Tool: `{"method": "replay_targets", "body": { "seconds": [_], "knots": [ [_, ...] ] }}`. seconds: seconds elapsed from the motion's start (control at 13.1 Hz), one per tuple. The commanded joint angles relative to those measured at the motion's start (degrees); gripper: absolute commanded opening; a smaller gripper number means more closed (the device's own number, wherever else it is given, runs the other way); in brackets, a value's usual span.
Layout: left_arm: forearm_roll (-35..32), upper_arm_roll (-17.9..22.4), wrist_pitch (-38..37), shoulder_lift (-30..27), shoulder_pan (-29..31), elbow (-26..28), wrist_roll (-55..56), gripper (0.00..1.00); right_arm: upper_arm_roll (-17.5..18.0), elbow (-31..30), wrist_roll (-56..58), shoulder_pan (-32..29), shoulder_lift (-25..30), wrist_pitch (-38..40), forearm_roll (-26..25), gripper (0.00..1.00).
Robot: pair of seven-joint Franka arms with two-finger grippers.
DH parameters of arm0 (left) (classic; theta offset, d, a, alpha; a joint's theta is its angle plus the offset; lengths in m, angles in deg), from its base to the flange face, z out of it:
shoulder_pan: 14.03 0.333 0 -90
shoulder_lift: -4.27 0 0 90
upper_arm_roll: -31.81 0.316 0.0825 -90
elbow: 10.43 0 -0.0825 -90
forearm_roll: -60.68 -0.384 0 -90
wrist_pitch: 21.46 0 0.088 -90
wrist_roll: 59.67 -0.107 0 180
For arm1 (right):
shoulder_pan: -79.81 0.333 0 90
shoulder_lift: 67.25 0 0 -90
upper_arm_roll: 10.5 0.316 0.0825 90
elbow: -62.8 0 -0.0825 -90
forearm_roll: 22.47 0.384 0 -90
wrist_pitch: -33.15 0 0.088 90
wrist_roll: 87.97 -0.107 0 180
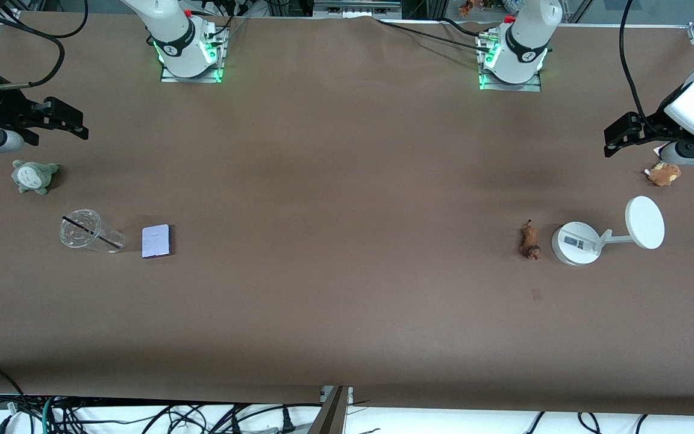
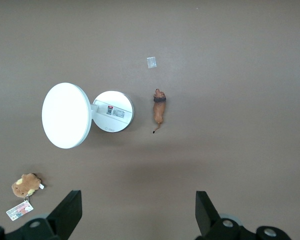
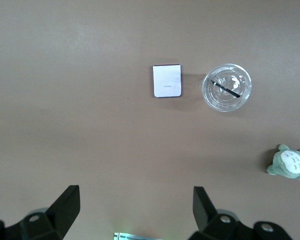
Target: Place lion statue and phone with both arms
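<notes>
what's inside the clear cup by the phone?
The clear cup holds one dark straw; nothing else shows through it. It stands beside the phone, apart.

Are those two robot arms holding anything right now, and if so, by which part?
Nothing is held. The left tool is open over the table, with the lion statue lying untouched; the right tool is open too, and the phone lies flat.

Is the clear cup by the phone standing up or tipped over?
Standing up: the cup stands upright on the table, lidded mouth upward, black straw across it.
</notes>
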Motion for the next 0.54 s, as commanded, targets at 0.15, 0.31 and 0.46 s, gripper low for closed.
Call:
{"method": "replay_targets", "body": {
  "seconds": [0.15, 0.31, 0.46],
  "knots": [
    [0.9, -0.1, -0.7, 0.3, 0.0, -0.9, -0.2, 1.00, 1.4, -1.3, -0.8, -1.1, 0.9, -0.9, -1.3, 1.00],
    [0.9, -0.1, -0.6, 0.3, 0.0, -0.9, -0.2, 1.00, 1.4, -1.2, -1.1, -1.1, 0.9, -0.8, -1.3, 1.00],
    [1.0, -0.1, -0.7, 0.3, 0.0, -0.9, -0.2, 1.00, 1.4, -1.1, -1.3, -0.9, 0.9, -0.9, -1.2, 1.00]
  ]
}}
